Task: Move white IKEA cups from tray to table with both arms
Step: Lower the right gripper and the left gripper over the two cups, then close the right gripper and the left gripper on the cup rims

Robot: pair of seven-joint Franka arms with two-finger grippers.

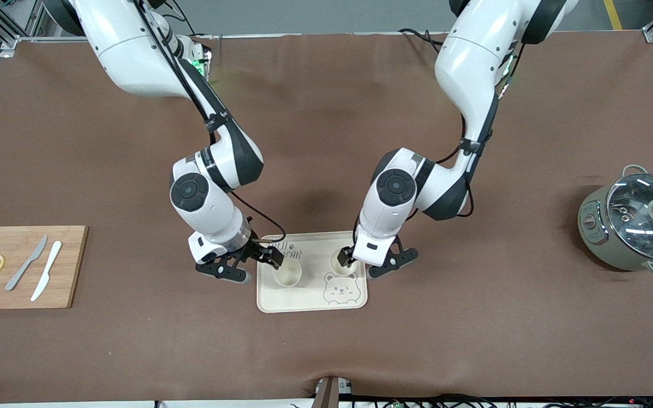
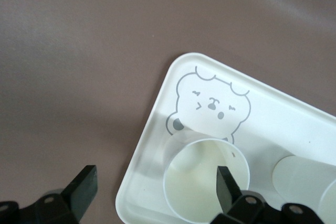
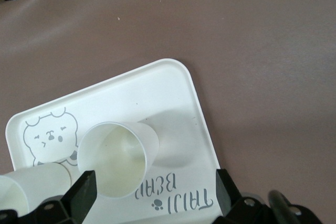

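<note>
Both white IKEA cups are standing upright in the tray, which is lying on the brown surface near the middle of its front-camera edge, so no cup has yet been moved to the surface and the whole transfer is judged to be still ahead.

The cup toward the right arm's end is sitting beside the printed lettering; the cup toward the left arm's end is sitting just above the bear face.

The right gripper is hanging well above the tray's rim with its jaws released, not yet straddling its cup. The left gripper is likewise at the other cup, jaws released; in the left wrist view one finger is overlapping the cup's mouth, though whether it is dipping inside cannot be told, while the other is standing outside the tray rim.

Whether any finger is touching a cup wall cannot be told. The tray's lettering is partly covered by the right gripper in the front view. Each wrist view is cutting off the neighbouring cup.
</note>
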